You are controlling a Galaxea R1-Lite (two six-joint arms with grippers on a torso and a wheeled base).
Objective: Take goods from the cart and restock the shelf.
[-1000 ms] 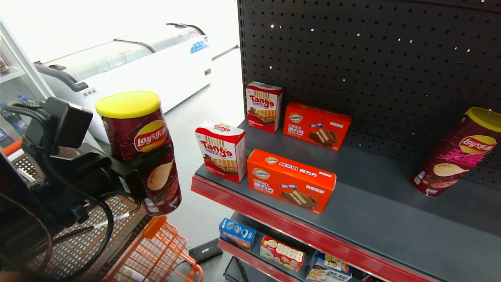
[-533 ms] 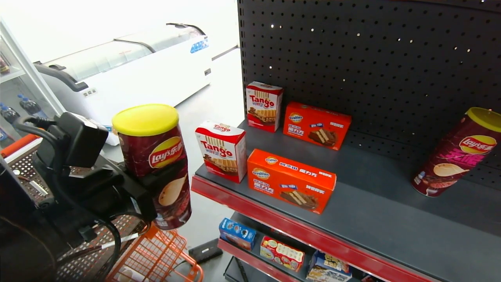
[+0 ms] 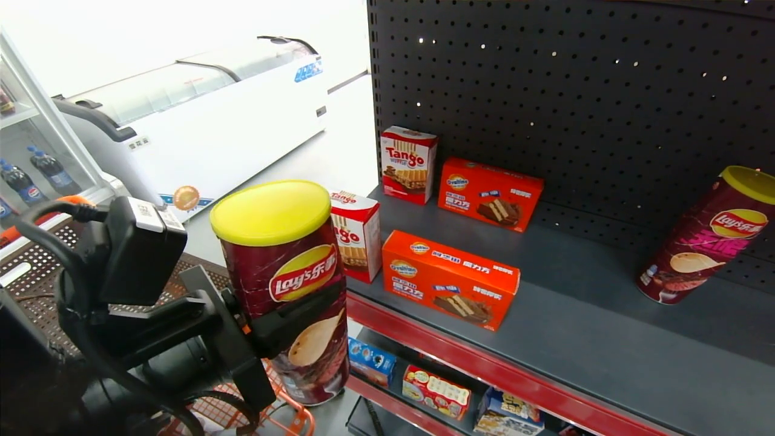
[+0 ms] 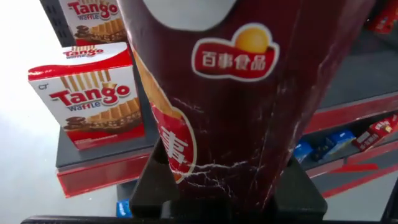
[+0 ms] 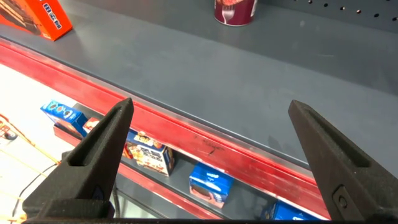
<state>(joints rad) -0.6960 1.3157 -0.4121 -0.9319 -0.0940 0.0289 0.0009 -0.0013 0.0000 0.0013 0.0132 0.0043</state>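
1. L claw, lower left of head view: clamped round mid-body of chip can (maroon, yellow lid). Can is upright, in the air, over orange cart, just short of red front edge.
2. R claw: fingers spread wide, nothing btwn them, over shelf's front lip.
3. Step, my read: carry phase. Can is out of cart, not yet on shelf. Next move needs can taken fwd past wafer box, which sits close beside it, to bare grey patch right of centre. Then base flat, then release. Risk: clipping that box.
4. Labels: can has round yellow/red logo + chip pic, and a small red badge w/ characters on its side. Boxes carry bold print + product pics. Wording not read off.
5. Farther: orange biscuit box mid-frame. Second wafer box and second biscuit box stand by pegboard.
6. Right edge: twin can, upright on shelf.
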